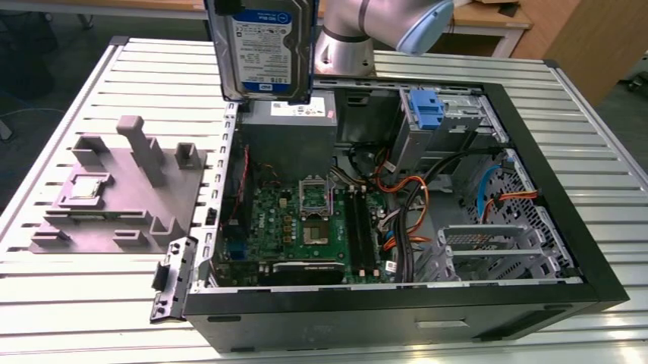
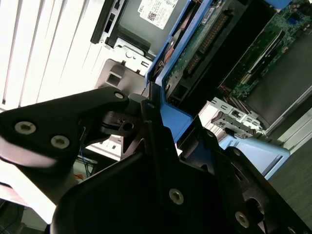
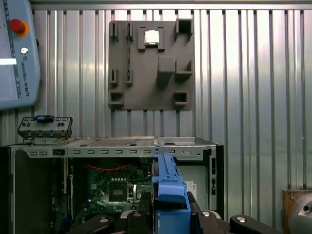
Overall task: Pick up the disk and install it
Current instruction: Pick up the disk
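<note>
Now fingers (image 2: 158,141) clenched on disk (image 1: 261,45), held upright above case (image 1: 405,322).

Blue-and-white printed label (image 1: 265,38) on the flat silver metal disk (image 1: 261,80), exterior view: fine print not legible. White sticker (image 1: 303,111) on the grey metal power supply box (image 1: 278,135): too small to read. Grey-blue plastic control pendant (image 3: 14,53), first wrist view: one line of dark lettering along its edge, a red button above.
</note>
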Motion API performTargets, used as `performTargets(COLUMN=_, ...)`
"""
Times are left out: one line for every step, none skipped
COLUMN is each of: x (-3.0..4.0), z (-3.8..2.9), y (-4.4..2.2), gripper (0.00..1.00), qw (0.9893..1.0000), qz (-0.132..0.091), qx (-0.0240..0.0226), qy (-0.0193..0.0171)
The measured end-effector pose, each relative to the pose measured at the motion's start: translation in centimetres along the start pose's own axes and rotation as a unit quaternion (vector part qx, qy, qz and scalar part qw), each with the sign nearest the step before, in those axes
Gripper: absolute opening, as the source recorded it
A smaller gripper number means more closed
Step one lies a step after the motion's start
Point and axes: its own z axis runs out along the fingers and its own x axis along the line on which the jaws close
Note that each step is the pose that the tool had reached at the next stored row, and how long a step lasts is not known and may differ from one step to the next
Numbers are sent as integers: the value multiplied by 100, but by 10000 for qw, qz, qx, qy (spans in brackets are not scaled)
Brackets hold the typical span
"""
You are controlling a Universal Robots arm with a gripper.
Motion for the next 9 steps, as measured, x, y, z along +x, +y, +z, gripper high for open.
performTargets(x=0, z=0, y=-4, gripper=36, qw=10000, qz=0, qx=0, qy=0)
performTargets(x=0, z=0, y=-9, gripper=36, qw=10000, qz=0, qx=0, qy=0)
performTargets(x=0, z=0, y=-13, gripper=36, qw=10000, qz=0, qx=0, qy=0)
performTargets(x=0, z=0, y=-16, gripper=36, qw=10000, qz=0, qx=0, qy=0)
performTargets(x=0, z=1, y=-17, gripper=36, qw=10000, qz=1, qx=0, qy=-1)
performTargets(x=-1, z=0, y=-20, gripper=36, qw=10000, qz=0, qx=0, qy=0)
performTargets(x=-1, z=0, y=-20, gripper=36, qw=10000, qz=0, qx=0, qy=0)
performTargets(x=-1, z=0, y=-22, gripper=36, qw=10000, qz=0, qx=0, qy=0)
performTargets(x=-1, z=0, y=-24, gripper=36, qw=10000, qz=0, qx=0, qy=0)
